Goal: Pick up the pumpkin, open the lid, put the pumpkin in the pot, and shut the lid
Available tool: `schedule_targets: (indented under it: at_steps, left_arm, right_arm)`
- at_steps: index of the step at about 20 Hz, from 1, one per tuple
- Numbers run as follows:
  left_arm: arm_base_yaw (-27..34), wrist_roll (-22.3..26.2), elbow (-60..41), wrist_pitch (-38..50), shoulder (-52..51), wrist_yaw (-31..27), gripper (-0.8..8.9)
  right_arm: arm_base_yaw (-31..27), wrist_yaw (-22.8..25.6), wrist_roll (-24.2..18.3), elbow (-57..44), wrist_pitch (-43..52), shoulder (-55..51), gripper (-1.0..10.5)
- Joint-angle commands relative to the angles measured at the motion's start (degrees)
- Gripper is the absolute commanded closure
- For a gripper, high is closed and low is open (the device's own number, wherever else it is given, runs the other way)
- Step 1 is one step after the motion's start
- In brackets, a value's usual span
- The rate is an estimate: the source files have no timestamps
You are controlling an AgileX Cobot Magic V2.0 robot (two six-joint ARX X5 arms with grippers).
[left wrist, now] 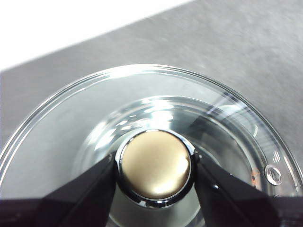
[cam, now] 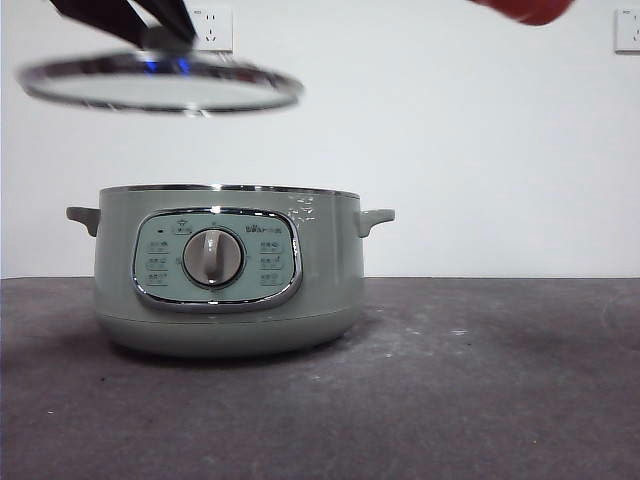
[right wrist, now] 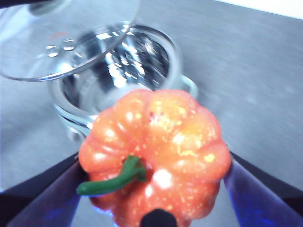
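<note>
The pot (cam: 228, 270) stands uncovered on the table, its dial panel facing the front view. High above its left side hangs the lid (cam: 160, 88), clear with a chrome rim, level in the air. My left gripper (cam: 165, 40) is shut on its knob (left wrist: 155, 163), one black jaw on each side of the gold-topped knob. The orange pumpkin (right wrist: 161, 142) with its green stem sits between the jaws of my right gripper (right wrist: 154, 165), which is shut on it. It shows only as a red edge (cam: 525, 8) at the top right. Beyond the pumpkin, the right wrist view shows the pot's shiny inside (right wrist: 118, 61) and the raised lid (right wrist: 57, 42).
The dark grey table (cam: 480, 380) stretches to the right of the pot. A white wall stands behind it, with a socket (cam: 215, 28) at the upper left and another (cam: 628, 30) at the upper right.
</note>
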Motion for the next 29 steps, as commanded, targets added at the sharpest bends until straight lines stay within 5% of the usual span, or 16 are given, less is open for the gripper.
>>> schedule_targets:
  at_steps: [1,16,29]
  left_arm:
    - [0.61,0.00,0.44,-0.72,-5.88,-0.24,8.22]
    - [0.94,-3.08,0.44,-22.80,-31.10,-3.67,8.22]
    - [0.90,-3.17,0.44,-24.74,-31.76,-3.58,8.22]
  right_arm:
    - [0.11,-2.14,0.50,0.63,3.26,3.87,9.6]
    - [8.13,-2.05,-6.84,33.64,7.87,49.35,9.6]
    - [9.44,-0.17,-9.75,35.89,15.34,66.10,9.6]
